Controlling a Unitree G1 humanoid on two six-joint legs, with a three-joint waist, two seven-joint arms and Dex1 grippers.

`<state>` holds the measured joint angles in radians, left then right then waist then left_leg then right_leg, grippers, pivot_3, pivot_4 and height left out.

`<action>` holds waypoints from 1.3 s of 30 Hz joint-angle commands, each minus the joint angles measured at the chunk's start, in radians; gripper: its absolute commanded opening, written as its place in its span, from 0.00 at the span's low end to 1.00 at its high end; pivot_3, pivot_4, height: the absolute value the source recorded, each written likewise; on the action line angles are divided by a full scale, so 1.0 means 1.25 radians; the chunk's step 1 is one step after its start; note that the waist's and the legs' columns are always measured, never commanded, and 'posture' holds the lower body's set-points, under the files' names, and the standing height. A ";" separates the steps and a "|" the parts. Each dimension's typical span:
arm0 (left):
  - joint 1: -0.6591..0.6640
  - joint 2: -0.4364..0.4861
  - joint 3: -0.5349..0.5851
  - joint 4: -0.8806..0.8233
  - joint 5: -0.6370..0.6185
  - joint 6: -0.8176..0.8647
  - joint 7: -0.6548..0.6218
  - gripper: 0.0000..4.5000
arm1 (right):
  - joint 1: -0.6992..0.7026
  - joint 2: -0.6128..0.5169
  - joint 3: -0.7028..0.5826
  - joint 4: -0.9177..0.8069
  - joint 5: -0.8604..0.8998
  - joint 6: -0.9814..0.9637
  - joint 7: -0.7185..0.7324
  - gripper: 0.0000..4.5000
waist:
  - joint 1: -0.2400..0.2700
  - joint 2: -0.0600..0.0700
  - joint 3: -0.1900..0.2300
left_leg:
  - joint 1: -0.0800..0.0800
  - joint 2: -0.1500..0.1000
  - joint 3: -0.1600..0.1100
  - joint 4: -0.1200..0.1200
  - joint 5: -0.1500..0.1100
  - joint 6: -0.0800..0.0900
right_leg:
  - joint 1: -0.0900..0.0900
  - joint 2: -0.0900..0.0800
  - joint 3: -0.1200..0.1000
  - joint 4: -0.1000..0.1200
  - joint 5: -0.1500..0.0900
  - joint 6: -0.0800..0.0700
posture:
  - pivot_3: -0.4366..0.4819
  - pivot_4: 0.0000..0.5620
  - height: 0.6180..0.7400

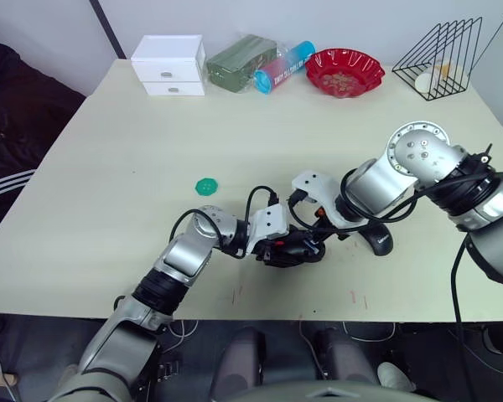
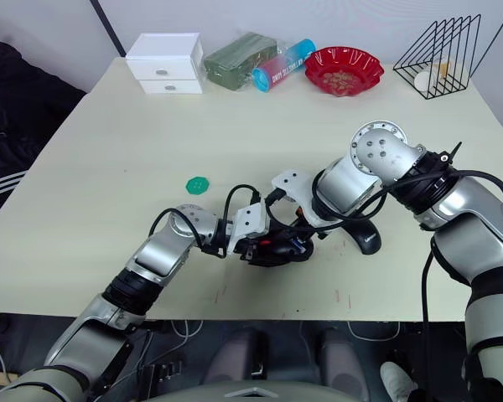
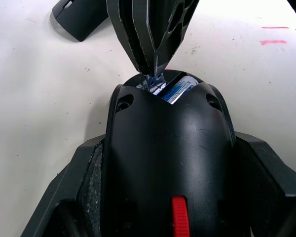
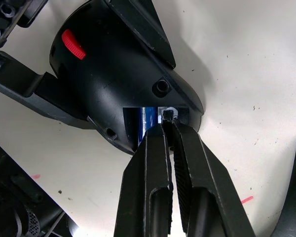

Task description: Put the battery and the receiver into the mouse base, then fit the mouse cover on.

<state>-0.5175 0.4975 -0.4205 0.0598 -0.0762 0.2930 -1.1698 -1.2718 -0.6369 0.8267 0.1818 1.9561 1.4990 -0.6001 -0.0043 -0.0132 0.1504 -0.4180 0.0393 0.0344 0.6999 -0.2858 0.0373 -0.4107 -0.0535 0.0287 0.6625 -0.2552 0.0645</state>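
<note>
On the pale table (image 1: 109, 159), the left gripper (image 1: 278, 243) clamps the mouse base (image 3: 163, 163) near the front edge, the cover (image 1: 377, 239) lying at its 3 o'clock, while the right gripper (image 4: 168, 129), fingers pinched on the receiver (image 4: 168, 115), should press it straight down beside the battery (image 3: 177, 91), square to its slot.

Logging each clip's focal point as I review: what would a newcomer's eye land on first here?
Near the table's front edge, both arms meet over the black oval mouse base with a red scroll wheel, clamped between the left pincer's fingers. The right pincer presses a tiny receiver into its open compartment beside a blue battery. The glossy all-black mouse cover waits just to the robot's right.
</note>
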 commanded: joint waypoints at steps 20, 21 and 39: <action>0.010 -0.011 -0.018 0.026 0.037 0.022 0.027 0.65 | 0.040 -0.012 -0.027 -0.048 -0.021 0.003 -0.010 0.00 | 0.001 0.000 0.000 | -0.001 0.000 -0.001 0.000 0.000 0.000 | 0.000 -0.001 -0.001 -0.001 0.000 0.000 | 0.48 0.27 1.00; 0.010 -0.011 -0.018 0.026 0.037 0.023 0.027 0.65 | 0.042 -0.012 -0.026 -0.051 -0.020 0.001 -0.012 0.00 | 0.001 0.000 0.000 | -0.001 0.000 -0.002 0.000 0.000 0.000 | 0.000 -0.001 -0.002 -0.001 0.000 0.000 | 0.48 0.27 1.00; 0.009 -0.012 -0.016 0.019 0.037 0.032 0.026 0.65 | 0.064 0.009 -0.064 -0.058 -0.078 0.020 0.012 0.12 | 0.000 0.000 0.000 | -0.001 0.000 -0.002 0.000 0.000 0.000 | 0.000 -0.001 -0.002 -0.001 0.000 0.000 | 0.48 0.27 1.00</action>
<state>-0.5179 0.4889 -0.4133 0.0538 -0.0694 0.3101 -1.1695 -1.1975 -0.6250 0.7665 0.1258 1.8697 1.5111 -0.5931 -0.0038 -0.0130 0.1505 -0.4198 0.0389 0.0320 0.6999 -0.2858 0.0374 -0.4108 -0.0548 0.0262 0.6612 -0.2553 0.0644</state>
